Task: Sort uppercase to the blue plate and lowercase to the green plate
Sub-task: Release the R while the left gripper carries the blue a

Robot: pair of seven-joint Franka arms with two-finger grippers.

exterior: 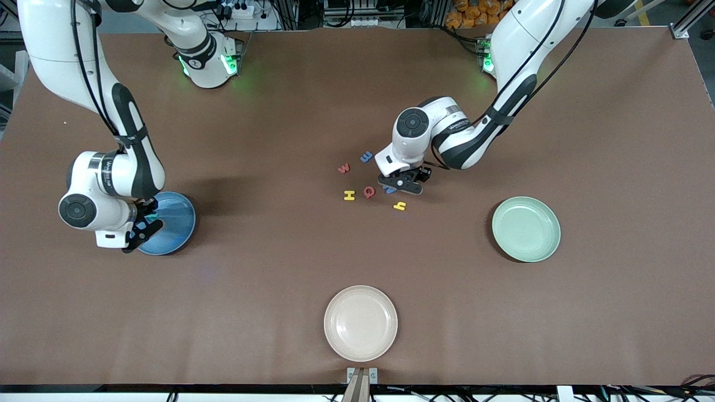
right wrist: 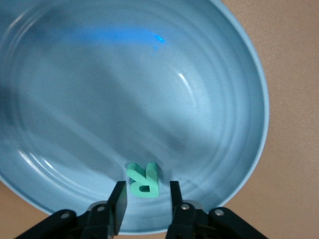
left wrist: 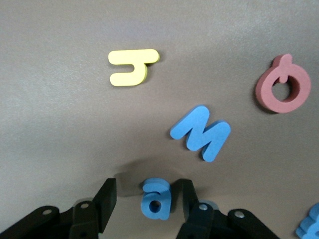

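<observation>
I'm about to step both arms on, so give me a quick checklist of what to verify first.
1. Teal R over the blue plate: ok.
2. R released by the right gripper: cannot tell; fingers sit either side of it.
3. Left gripper straddles the small blue a: ok, fingers apart.
4. Blue W outside those fingers: ok.
5. Green plate free to receive: ok.

The blue plate [exterior: 177, 223] is partly hidden by the right arm; shadows and reflections cross its inside.
</observation>
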